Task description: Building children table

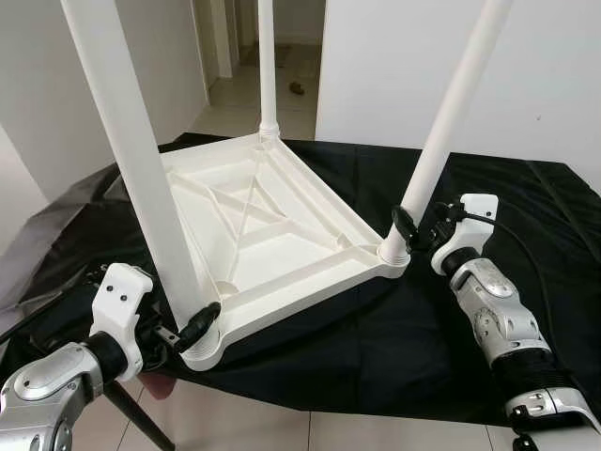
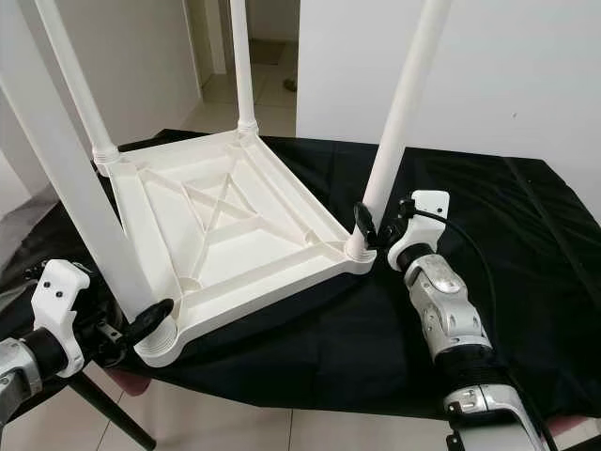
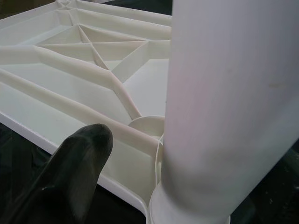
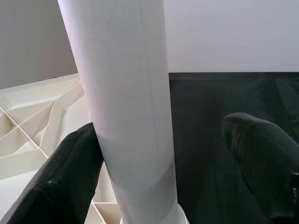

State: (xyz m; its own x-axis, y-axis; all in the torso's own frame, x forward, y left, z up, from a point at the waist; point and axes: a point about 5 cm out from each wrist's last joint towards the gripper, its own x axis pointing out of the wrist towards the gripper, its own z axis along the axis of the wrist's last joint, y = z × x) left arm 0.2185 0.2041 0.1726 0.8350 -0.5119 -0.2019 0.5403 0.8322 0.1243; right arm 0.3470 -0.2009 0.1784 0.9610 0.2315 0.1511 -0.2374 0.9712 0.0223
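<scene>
One upturned white tabletop [image 2: 225, 225], four white legs [image 2: 399, 113] standing in its corners, one black cloth [image 2: 488, 244] over the bench, two end effectors: left [image 1: 192, 331], right [image 1: 406, 228].

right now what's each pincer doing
left pincer: open, at the near white plastic table leg
right pincer: open around the right white leg

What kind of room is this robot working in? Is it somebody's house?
Most likely a sparsely furnished home. Plain white walls, a tiled floor and a doorway into another room suggest it. The upturned white children's table lies on a work surface draped in black cloth.
</scene>
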